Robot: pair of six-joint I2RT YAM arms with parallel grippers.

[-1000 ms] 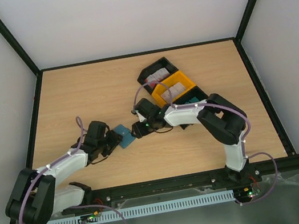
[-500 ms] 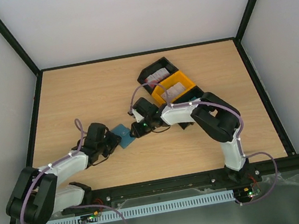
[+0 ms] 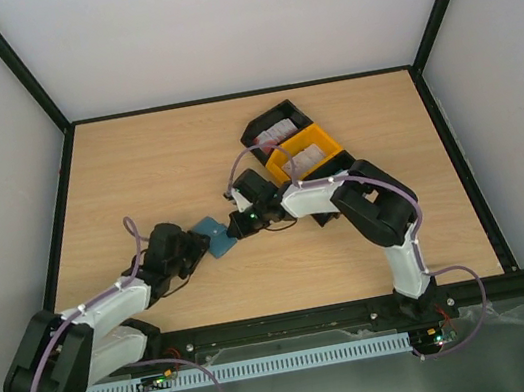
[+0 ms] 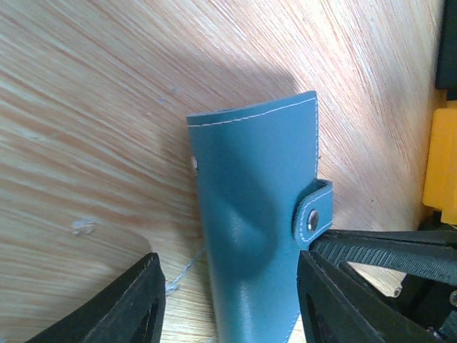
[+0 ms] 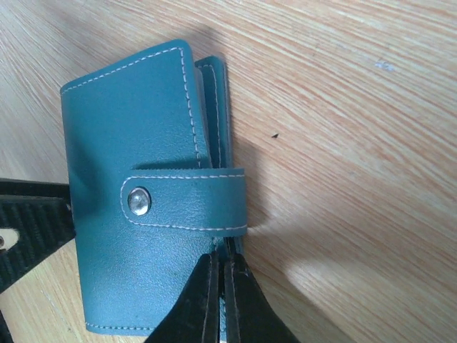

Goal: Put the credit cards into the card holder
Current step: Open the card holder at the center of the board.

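Observation:
The card holder point(image 3: 216, 234) is a teal wallet lying shut on the table, its strap snapped over the cover point(image 5: 136, 214). My left gripper point(image 3: 193, 249) is open and straddles it point(image 4: 250, 236): one finger stands clear of it, the other sits by its strap edge. My right gripper point(image 3: 237, 225) is shut, fingertips point(image 5: 208, 275) pressed at the holder's open edge just under the strap. I cannot tell if a layer is pinched. Red-and-white credit cards point(image 3: 277, 133) lie in a black bin, pale ones point(image 3: 307, 157) in a yellow bin.
The black bin point(image 3: 258, 128) and yellow bin point(image 3: 325, 140) stand in a slanted row behind the right arm. A further dark bin point(image 3: 330, 215) is mostly hidden under that arm. The yellow bin's corner point(image 4: 440, 171) shows at the right edge of the left wrist view.
My right gripper has closed at the holder's edge. My left gripper narrowed, then widened again, and its arm drew back slightly toward the near left. The holder has barely moved.

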